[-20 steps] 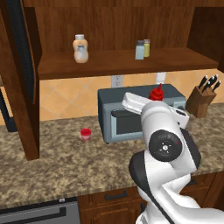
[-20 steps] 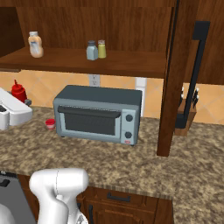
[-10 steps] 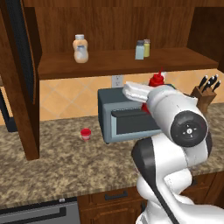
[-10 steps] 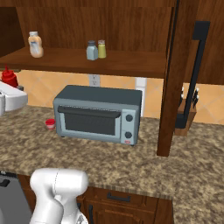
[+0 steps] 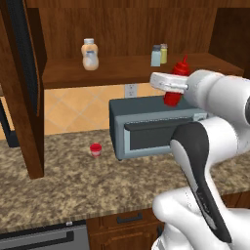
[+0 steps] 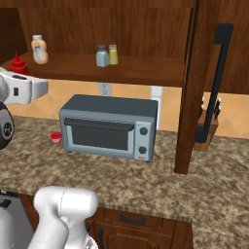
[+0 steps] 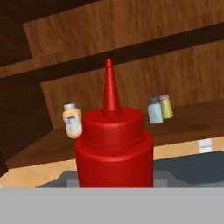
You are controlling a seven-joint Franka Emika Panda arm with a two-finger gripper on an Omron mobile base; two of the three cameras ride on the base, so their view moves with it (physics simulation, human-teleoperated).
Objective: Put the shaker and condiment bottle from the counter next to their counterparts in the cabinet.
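The gripper (image 5: 172, 87) was closed on the red bottle (image 5: 176, 84), which stood upright in its grasp, nozzle up. In the left base view the bottle was raised above the toaster oven (image 5: 154, 127), level with the front edge of the cabinet (image 5: 127, 29) shelf. In the right base view the bottle (image 6: 18, 63) showed at the left edge, above the white hand. In the hand view the bottle (image 7: 113, 144) occupied the centre foreground; the fingertips themselves could not be seen there.

On the shelf, the blue-grey shaker (image 5: 156, 55) stood just beside the yellow-green shaker (image 5: 163, 53), toward the right. The peach-orange bottle (image 5: 89, 54) stood well apart to their left. All three also appeared in the hand view behind the red bottle: peach-orange bottle (image 7: 71, 119) left, shakers right.

On the counter (image 5: 73, 190), a short red cup (image 5: 95, 149) stood left of the toaster oven. A knife block (image 6: 206, 127) stood at the right, beyond the cabinet post.
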